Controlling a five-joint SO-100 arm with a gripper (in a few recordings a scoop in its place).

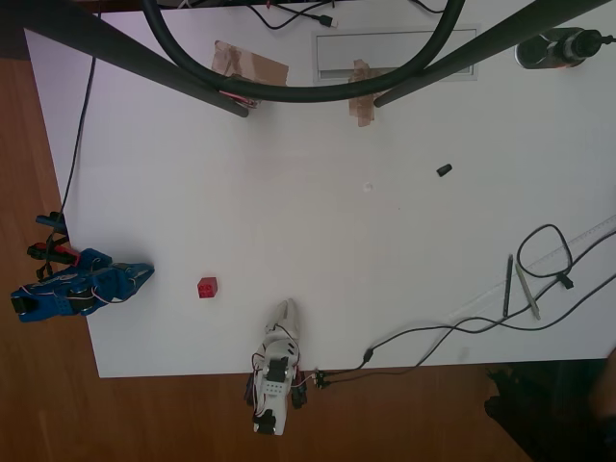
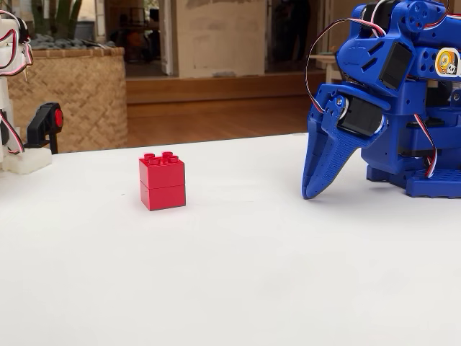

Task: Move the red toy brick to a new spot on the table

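Note:
The red toy brick stands upright on the white table, studs up, near the front-left part in the overhead view. My blue gripper is at the table's left edge in that view, a short way left of the brick and apart from it. In the fixed view its jaws are pressed together, holding nothing, with the tip pointing down onto the tabletop to the right of the brick.
A white arm sits at the near table edge, right of the brick. A small black piece, pens and a looped cable lie to the right. Brown tape patches and dark stand legs are at the far side.

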